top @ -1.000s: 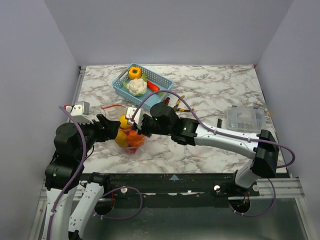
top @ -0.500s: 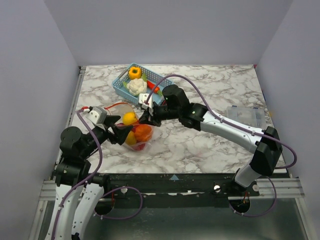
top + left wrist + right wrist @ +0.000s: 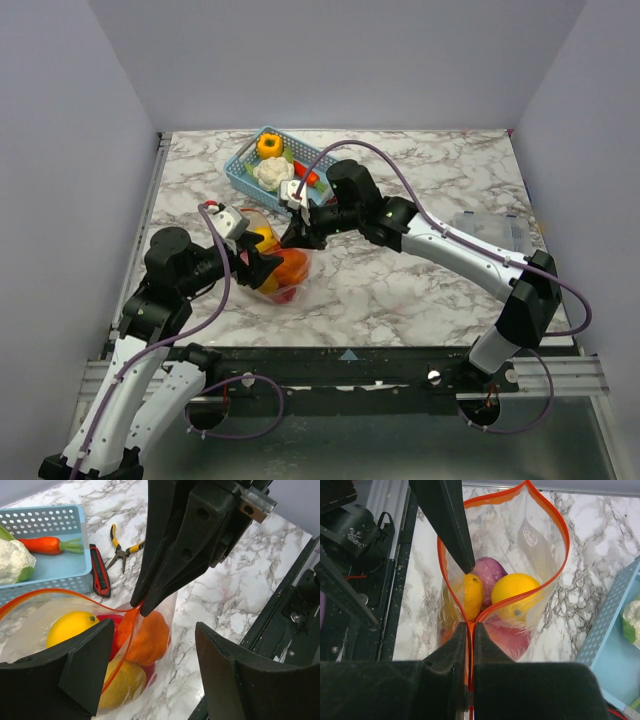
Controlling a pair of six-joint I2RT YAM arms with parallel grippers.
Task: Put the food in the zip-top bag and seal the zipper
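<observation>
Zip-top bag (image 3: 275,272) lies on the marble table (image 3: 420,300), mouth gaping, as the right arm stretches across, its pincer (image 3: 469,626) clamped tight on the red-orange zipper (image 3: 567,535). The left arm bends in low, its pincer (image 3: 152,630) spread wide astride the bag, gripping nothing. The right wrist view shows at least four toy fruits (image 3: 515,592) inside; only the left wrist view shows one pair of pliers (image 3: 120,547) and one utility knife (image 3: 100,570) beside the blue basket (image 3: 45,517).
</observation>
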